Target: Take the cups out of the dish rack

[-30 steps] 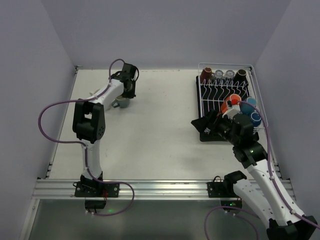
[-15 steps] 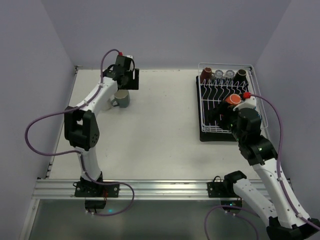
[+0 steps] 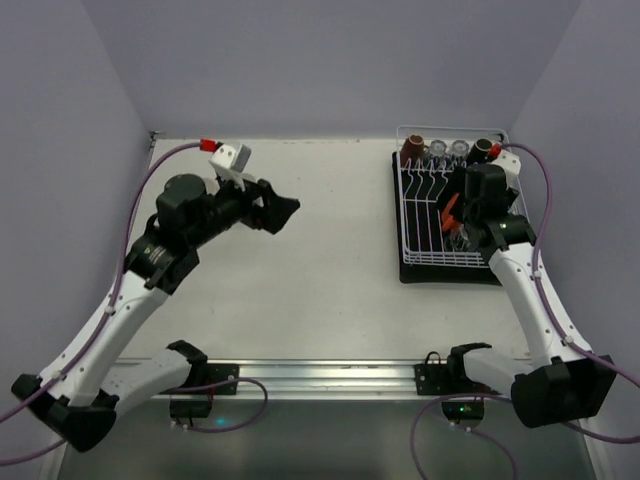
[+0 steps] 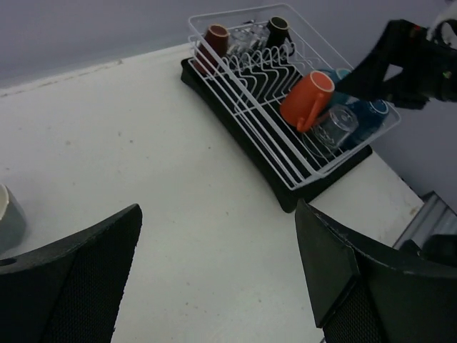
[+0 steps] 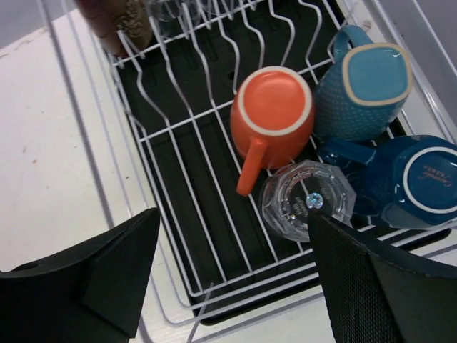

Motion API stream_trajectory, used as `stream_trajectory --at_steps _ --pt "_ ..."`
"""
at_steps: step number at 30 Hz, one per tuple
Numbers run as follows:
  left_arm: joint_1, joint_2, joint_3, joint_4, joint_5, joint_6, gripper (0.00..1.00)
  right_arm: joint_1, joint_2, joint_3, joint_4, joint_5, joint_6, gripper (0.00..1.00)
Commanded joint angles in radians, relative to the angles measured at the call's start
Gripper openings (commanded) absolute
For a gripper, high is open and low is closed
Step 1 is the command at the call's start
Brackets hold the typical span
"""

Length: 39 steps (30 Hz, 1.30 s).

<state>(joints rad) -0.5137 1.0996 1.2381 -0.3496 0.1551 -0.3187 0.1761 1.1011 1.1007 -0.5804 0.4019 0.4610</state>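
The white wire dish rack (image 3: 418, 215) on its black drip tray stands at the back right. Along its far end sit a brown cup (image 3: 411, 147), two clear glasses (image 3: 447, 150) and a dark brown cup (image 3: 483, 148). At its near right lie an orange cup (image 5: 275, 107), a light blue cup (image 5: 364, 82), a blue cup (image 5: 407, 175) and a clear glass (image 5: 307, 200). My right gripper (image 5: 234, 218) hovers open above these, holding nothing. My left gripper (image 4: 218, 207) hangs open and empty over the table's middle left. A grey cup (image 4: 7, 214) stands on the table at the left wrist view's edge.
Grey walls enclose the table on three sides. The rack's raised rim (image 4: 214, 14) stands close to the back and right walls. The metal rail (image 3: 320, 378) with both arm bases runs along the near edge.
My left gripper opened, let go of the grey cup at the back left and drew back toward the table's middle. My right gripper swung from the rack's front to above its near right cups.
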Motion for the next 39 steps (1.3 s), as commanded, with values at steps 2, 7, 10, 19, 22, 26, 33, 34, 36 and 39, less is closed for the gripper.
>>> stream_trajectory --at_steps 2,7,10,19,22,26,33,34,36,39 --pt "-0.002 -0.156 -0.251 0.116 0.198 -0.048 0.91 -0.067 0.072 0.067 0.008 0.040 -0.039 0.91" --pt "-0.003 -0.316 -0.371 0.093 0.236 0.023 0.92 -0.125 0.198 0.093 0.065 -0.021 -0.051 0.94" --pt "-0.003 -0.377 -0.440 0.113 0.233 0.033 0.93 -0.148 0.249 0.126 0.089 -0.069 -0.070 0.95" --pt "-0.003 -0.385 -0.511 0.166 0.234 0.050 0.93 -0.219 0.416 0.168 0.129 -0.155 -0.091 0.95" --pt "-0.003 -0.383 -0.522 0.166 0.242 0.050 0.93 -0.227 0.451 0.175 0.134 -0.169 -0.091 0.95" --pt "-0.003 -0.385 -0.526 0.162 0.239 0.052 0.93 -0.228 0.485 0.191 0.136 -0.153 -0.091 0.95" --pt "-0.002 -0.377 -0.525 0.162 0.222 0.050 0.93 -0.228 0.536 0.195 0.136 -0.173 -0.088 0.91" --pt "-0.002 -0.377 -0.525 0.162 0.221 0.050 0.93 -0.228 0.537 0.195 0.136 -0.170 -0.085 0.87" --pt "-0.002 -0.379 -0.525 0.162 0.216 0.049 0.93 -0.228 0.526 0.188 0.149 -0.147 -0.087 0.80" --pt "-0.002 -0.377 -0.523 0.164 0.221 0.043 0.93 -0.227 0.496 0.186 0.166 -0.133 -0.093 0.60"
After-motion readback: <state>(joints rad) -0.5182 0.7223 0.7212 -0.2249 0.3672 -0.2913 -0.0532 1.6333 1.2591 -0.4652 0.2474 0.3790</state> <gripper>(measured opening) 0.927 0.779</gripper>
